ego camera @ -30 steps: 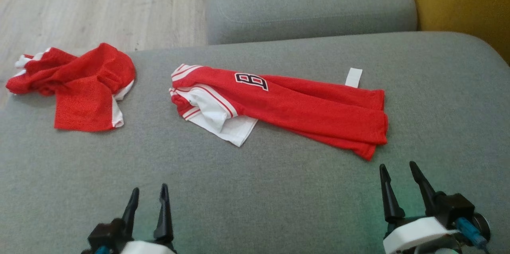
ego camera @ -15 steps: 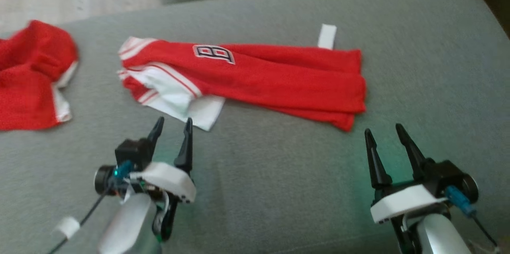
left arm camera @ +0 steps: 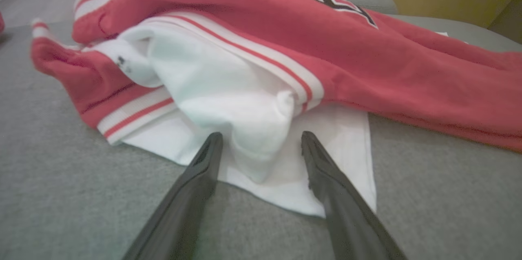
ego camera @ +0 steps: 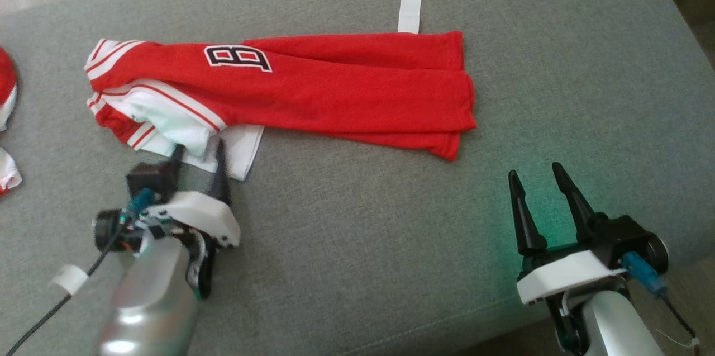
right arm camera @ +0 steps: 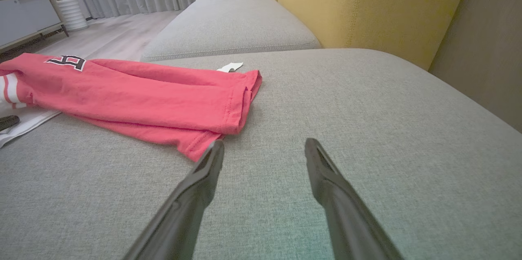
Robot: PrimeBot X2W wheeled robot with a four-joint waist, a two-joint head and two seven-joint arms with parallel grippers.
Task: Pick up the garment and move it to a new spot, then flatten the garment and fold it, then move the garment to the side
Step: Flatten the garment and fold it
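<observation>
Red garment (ego camera: 335,93) lies in the upper middle, on the grey cushion (ego camera: 357,244).
Your left gripper (ego camera: 199,145) has fingers apart round the white fold (left arm camera: 253,129), ready to grab; your right gripper (ego camera: 533,169), lower right, is apart too.

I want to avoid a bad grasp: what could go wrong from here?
The open left hand straddles the loose white fabric fold; closing may catch one layer only, so the long red jersey garment could unfold when lifted.
The open right hand is apart from the red hem; a one-sided lift may drag it over the grey sofa cushion.
</observation>
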